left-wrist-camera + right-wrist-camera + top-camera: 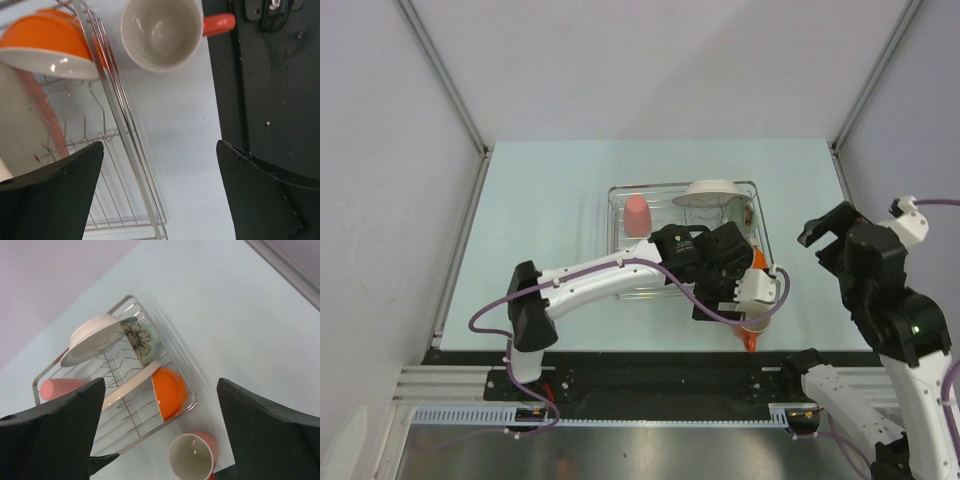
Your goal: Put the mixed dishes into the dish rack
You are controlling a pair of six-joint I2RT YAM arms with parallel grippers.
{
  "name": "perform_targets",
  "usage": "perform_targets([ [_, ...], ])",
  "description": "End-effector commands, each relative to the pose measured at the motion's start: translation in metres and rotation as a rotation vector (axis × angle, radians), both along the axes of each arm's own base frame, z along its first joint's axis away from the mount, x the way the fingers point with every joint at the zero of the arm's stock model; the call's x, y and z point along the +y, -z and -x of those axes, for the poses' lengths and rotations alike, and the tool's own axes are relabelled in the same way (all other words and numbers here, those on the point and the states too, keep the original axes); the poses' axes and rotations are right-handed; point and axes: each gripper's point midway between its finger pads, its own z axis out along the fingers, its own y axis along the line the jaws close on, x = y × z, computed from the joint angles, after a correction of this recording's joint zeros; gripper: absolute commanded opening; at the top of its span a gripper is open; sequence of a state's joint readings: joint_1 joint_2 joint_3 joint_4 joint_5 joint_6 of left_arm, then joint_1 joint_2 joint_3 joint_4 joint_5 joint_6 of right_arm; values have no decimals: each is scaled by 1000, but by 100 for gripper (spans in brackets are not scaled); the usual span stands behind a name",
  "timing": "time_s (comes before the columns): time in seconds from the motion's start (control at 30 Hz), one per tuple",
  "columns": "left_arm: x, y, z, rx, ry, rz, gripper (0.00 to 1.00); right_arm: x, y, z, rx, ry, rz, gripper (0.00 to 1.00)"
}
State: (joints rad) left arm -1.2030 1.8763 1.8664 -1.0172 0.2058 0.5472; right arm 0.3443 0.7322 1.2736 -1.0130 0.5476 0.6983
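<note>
The silver wire dish rack (616,240) stands mid-table. In it the pink cup (59,388) lies at the left. A white ruffled plate (92,337), a floral dish (138,338), a cream plate (129,382) and an orange bowl (170,392) stand among the prongs. The orange mug (752,332) sits upright on the table just outside the rack's near right corner, white inside (160,30). My left gripper (160,150) is open over the table beside the rack's edge (117,120), just short of the mug. My right gripper (825,228) hangs open, high at the right.
The mug stands close to the table's near edge, where a black strip (270,100) begins. My left arm (610,272) stretches across the front of the rack. Grey walls (390,150) close in the table on three sides.
</note>
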Motion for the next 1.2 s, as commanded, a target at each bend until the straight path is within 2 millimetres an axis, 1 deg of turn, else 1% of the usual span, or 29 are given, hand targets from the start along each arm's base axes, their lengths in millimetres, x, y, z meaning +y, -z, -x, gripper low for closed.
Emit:
perform_targets([
  [0.0,-34,-24,-1,-75,42,96,100,-31,-16,30,-104,138,-31,100],
  [0.07,-42,-16,10,-77,127,97,99,-34,-13,38,-96,142,-30,100],
  [0.23,-51,-6,28,-112,314,88,99,-37,-9,49,-94,150,-56,100],
  [0.27,-51,-4,29,-118,332,84,99,-37,-9,50,-95,152,-57,100],
  [0.37,-50,13,38,-121,403,52,98,-38,-7,50,-88,158,-52,100],
  [0.4,-50,16,40,-124,430,50,98,-38,-6,48,-87,162,-57,100],
  [0.5,-51,28,40,-132,463,45,98,-36,-7,44,-91,161,-54,98],
  [0.53,-54,31,40,-136,477,56,97,-35,-7,42,-86,159,-48,98],
  [0.57,-54,37,41,-131,481,50,95,-35,-7,41,-87,155,-47,97],
  [0.7,-62,46,45,-129,501,70,94,-31,-7,35,-77,143,-39,96],
  [0.73,-65,53,46,-125,506,68,94,-30,-6,33,-71,141,-36,96],
  [0.8,-69,57,50,-120,519,70,93,-30,-4,32,-62,134,-27,96],
  [0.83,-72,63,50,-123,519,64,93,-30,-4,32,-61,133,-22,96],
  [0.93,-79,63,53,-118,518,67,93,-31,-4,33,-55,131,-9,96],
  [1.03,-83,71,55,-113,523,49,89,-31,-3,34,-54,131,-10,96],
  [1.1,-83,82,53,-114,528,23,86,-32,-2,35,-54,133,-11,96],
  [1.17,-82,93,51,-119,523,-4,79,-33,1,37,-49,136,-9,96],
])
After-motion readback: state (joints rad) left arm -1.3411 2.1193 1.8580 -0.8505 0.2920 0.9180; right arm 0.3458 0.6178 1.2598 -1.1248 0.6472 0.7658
